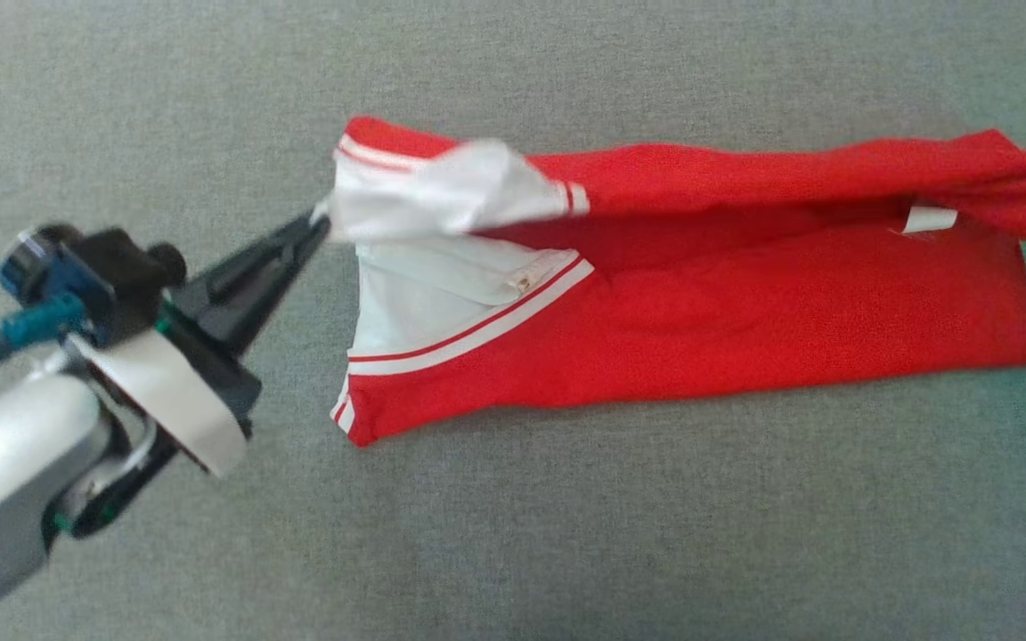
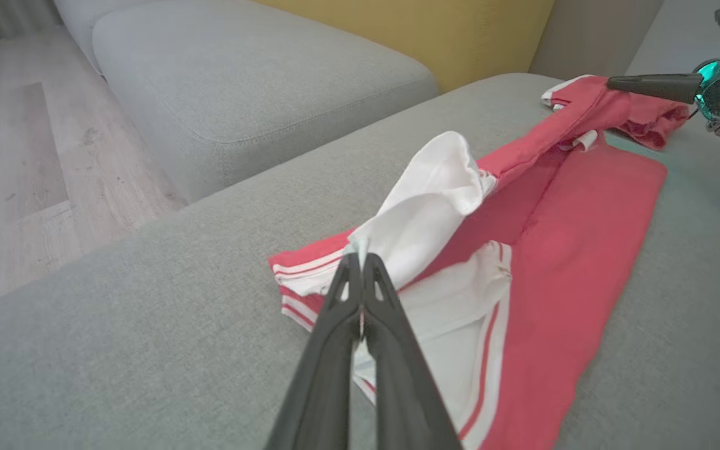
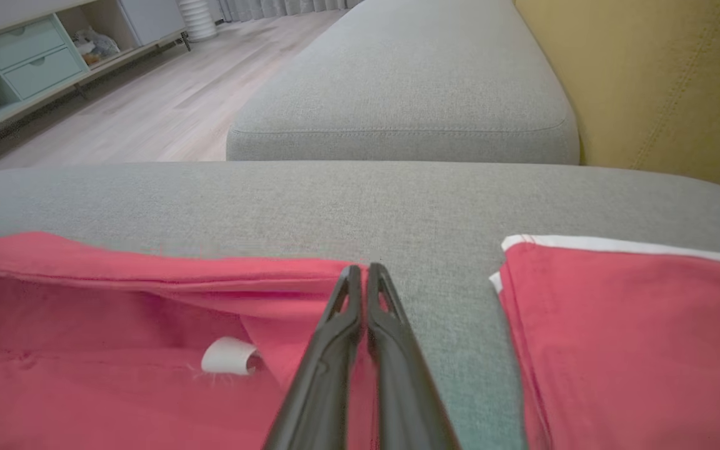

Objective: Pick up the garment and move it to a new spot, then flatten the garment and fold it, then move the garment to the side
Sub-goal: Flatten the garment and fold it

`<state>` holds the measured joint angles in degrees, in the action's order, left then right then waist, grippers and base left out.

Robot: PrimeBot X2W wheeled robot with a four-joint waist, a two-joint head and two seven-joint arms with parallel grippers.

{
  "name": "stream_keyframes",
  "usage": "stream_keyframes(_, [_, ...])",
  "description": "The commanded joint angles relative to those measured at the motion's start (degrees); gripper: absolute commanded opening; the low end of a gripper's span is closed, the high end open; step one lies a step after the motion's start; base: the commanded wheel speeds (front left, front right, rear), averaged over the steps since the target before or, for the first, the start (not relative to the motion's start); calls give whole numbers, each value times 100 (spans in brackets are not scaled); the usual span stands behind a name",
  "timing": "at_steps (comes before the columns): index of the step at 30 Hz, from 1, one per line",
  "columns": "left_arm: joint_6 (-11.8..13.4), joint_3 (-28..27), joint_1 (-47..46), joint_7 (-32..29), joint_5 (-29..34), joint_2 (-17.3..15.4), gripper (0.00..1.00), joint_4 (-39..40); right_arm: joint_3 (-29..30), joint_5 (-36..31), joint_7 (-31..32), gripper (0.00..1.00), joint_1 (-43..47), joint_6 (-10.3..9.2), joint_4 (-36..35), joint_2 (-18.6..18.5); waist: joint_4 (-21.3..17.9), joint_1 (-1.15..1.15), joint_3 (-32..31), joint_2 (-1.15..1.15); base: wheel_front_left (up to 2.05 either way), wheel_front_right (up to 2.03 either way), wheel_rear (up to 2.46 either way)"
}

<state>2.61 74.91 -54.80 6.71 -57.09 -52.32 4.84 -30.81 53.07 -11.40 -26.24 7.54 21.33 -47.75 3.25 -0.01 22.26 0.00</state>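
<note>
While a red cloth garment with a white panel and white-striped trim (image 1: 745,312) is lying stretched across a grey woven sofa cushion (image 1: 566,534), both arms are gripping it at opposite ends. The left gripper (image 1: 321,223), with two long dark fingers, is pinching a bunched fold of the white fabric at the garment's left end, its jaws pressed tight together. The right gripper (image 2: 613,81) is clamping a gathered red corner at the far right end, its jaws closed too. The garment's long axis is running straight across the robot's front, from its left to its right, with the white-trimmed end pointing left and the plain red end pointing right. Each arm is sitting just off its own end, in line with that axis, so neither is reaching across. The far long edge is lifting into a raised ridge between the two grips, while the near half is resting flat on the cushion. A small white label (image 1: 930,219) is curling up near the right end. Judging from this, a lengthwise fold is under way: the raised far edge probably needs drawing toward the robot over the flat half, with both grips travelling together so the ridge stays parallel to the long axis.
</note>
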Motion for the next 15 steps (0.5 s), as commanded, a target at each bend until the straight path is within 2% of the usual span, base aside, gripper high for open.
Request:
stream_keyframes(1, [71, -232, 0, -13, -16, -308, 0, 172, 114, -61, -15, 0, 273, -5, -140, -205, 3, 1, -43, 0, 0, 0, 0])
stream_keyframes(10, [359, -200, 538, -63, -57, -415, 0, 654, 696, -382, 106, 0, 984, -5, -453, -39, 26, 1, -144, 0, 0, 0, 0])
stream_keyframes(12, [405, -195, 652, -50, -70, -366, 3, 702, 805, -475, 157, 23, 1118, -5, -505, 32, 40, 1, -148, 0, 0, 0, 0])
stream_keyframes(13, [423, -192, 703, -47, -53, -327, 13, 710, 849, -513, 199, 36, 1187, -5, -532, 75, 49, 1, -155, 0, 0, 0, 0])
stream_keyframes(14, [433, -190, 759, -28, -53, -267, 16, 708, 899, -536, 240, 63, 1257, -5, -551, 124, 59, 1, -164, 0, 0, 0, 0])
stream_keyframes(15, [443, -187, 817, 2, -57, -194, 27, 694, 958, -561, 271, 100, 1327, -5, -565, 173, 69, 1, -178, 0, 0, 0, 0])
